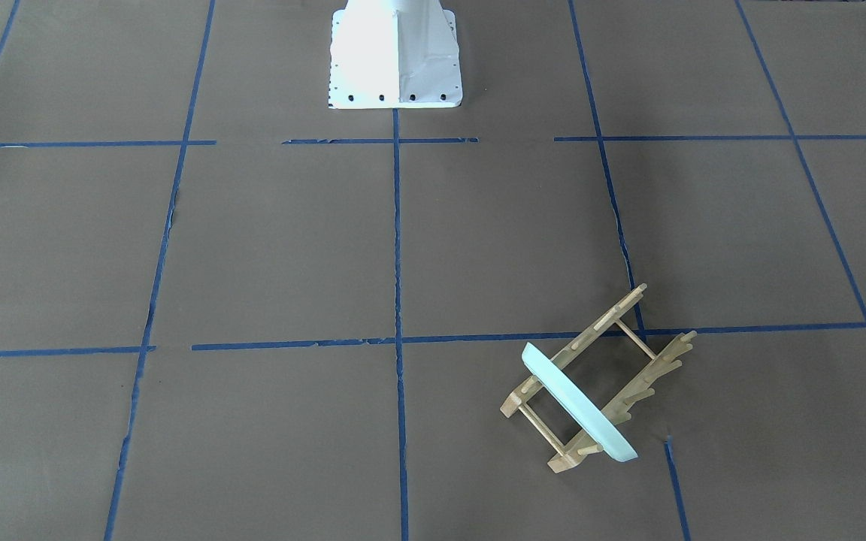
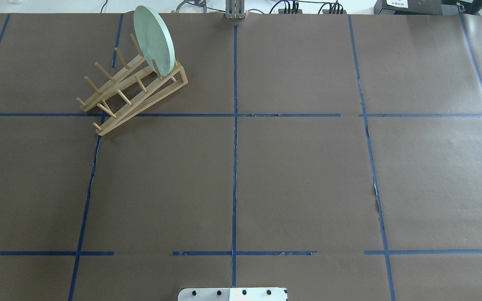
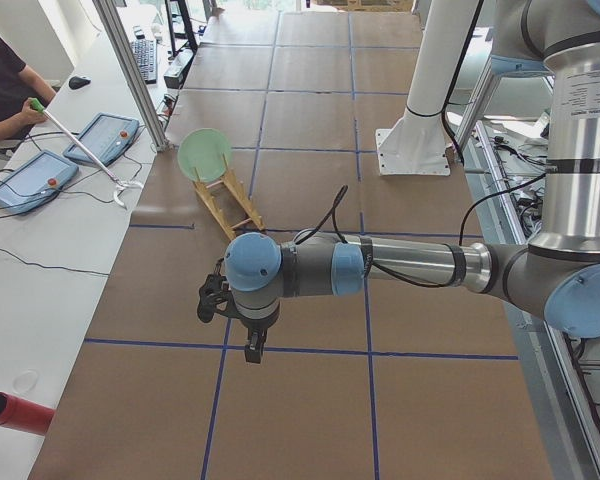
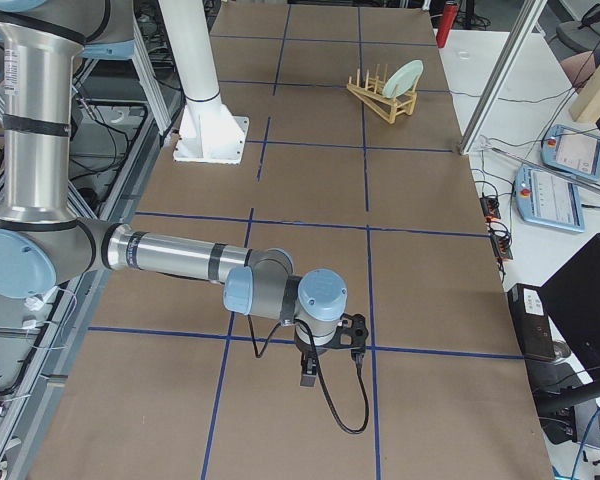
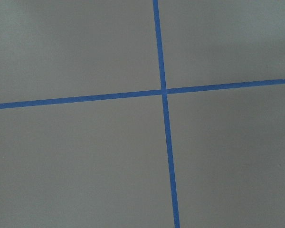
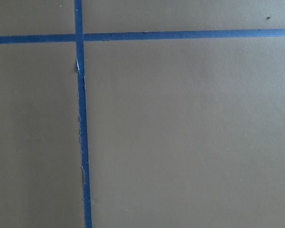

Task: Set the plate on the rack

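Standing upright in the rack (image 2: 149,100), the plate (image 2: 153,39) looks settled; left gripper (image 3: 251,345) and right gripper (image 4: 308,374) needn't touch it, though I cannot tell their finger state.

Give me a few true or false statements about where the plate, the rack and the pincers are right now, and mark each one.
1. The plate stands on edge in the rack. True.
2. The plate sits in the rack's middle slot. False: it is at the end farther from the robot.
3. A pincer is gripping the plate. False: the left pincer and right pincer hang over bare table, far from the rack.
4. The rack is on the robot's left half of the table. True.
5. A second plate lies flat on the table. False: only the one plate shows.
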Motion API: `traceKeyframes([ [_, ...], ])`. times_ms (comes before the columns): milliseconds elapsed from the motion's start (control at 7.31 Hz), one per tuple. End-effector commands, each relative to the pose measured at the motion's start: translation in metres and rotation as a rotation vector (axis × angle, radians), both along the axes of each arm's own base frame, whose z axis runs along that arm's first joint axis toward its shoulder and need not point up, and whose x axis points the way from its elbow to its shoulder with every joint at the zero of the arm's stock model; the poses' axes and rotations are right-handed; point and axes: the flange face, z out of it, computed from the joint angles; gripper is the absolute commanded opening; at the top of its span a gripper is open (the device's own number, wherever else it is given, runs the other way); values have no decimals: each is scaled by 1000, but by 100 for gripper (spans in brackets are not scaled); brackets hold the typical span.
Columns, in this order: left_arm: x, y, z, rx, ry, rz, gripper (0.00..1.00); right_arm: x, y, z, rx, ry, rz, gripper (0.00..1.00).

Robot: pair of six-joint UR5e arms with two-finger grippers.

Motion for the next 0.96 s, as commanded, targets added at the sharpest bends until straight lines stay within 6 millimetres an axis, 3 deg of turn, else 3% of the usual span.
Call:
traceKeyframes([
  [0,0,-1,-3,-3,3,-4,100,0,0,0,0,0,0,100],
  [410,-1,4,6,-19,3,-7,100,0,0,0,0,0,0,100],
  [821,-1,6,2,-18,-1,-8,100,0,0,0,0,0,0,100],
])
